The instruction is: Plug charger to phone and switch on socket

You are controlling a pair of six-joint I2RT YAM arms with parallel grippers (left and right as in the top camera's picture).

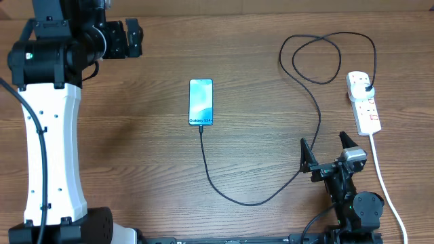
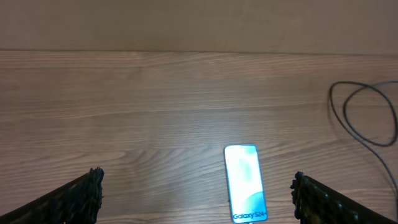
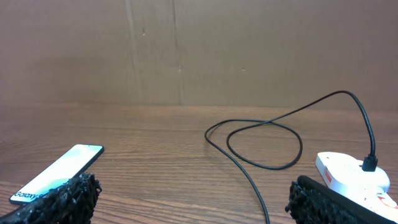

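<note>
The phone (image 1: 201, 102) lies flat near the middle of the table (image 1: 129, 142), a little toward 12 o'clock, with its screen lit. The black charger (image 1: 251, 202) seems to be already joined to the short edge of the phone that faces 6 o'clock. From there it runs down, curves toward 4 o'clock, climbs and makes a loose loop near 1 o'clock. Its plug (image 1: 366, 87) sits in the socket (image 1: 364, 112) at 3 o'clock, so I judge that both ends of the charger are connected.

What is left, I think, is the switch. The red switches (image 1: 371, 116) on the socket are too small to tell if one is on or off. The lit screen alone does not prove that power is flowing.

The right gripper (image 1: 326, 150) hovers at about 5 o'clock, beside the rising part of the charger, with its fingers spread wide and holding nothing. It is the nearer one to the socket, which shows at 4 o'clock in its own camera. The left gripper (image 1: 135, 37) is far away at 11 o'clock, also wide apart and empty.

The only writing I can read is on the phone, at its 6 o'clock end: "Galaxy S24" with a small sign after it, probably a plus. On the socket I can read nothing.

A thick white cord (image 1: 385, 179) leaves the socket toward 5 o'clock.
</note>
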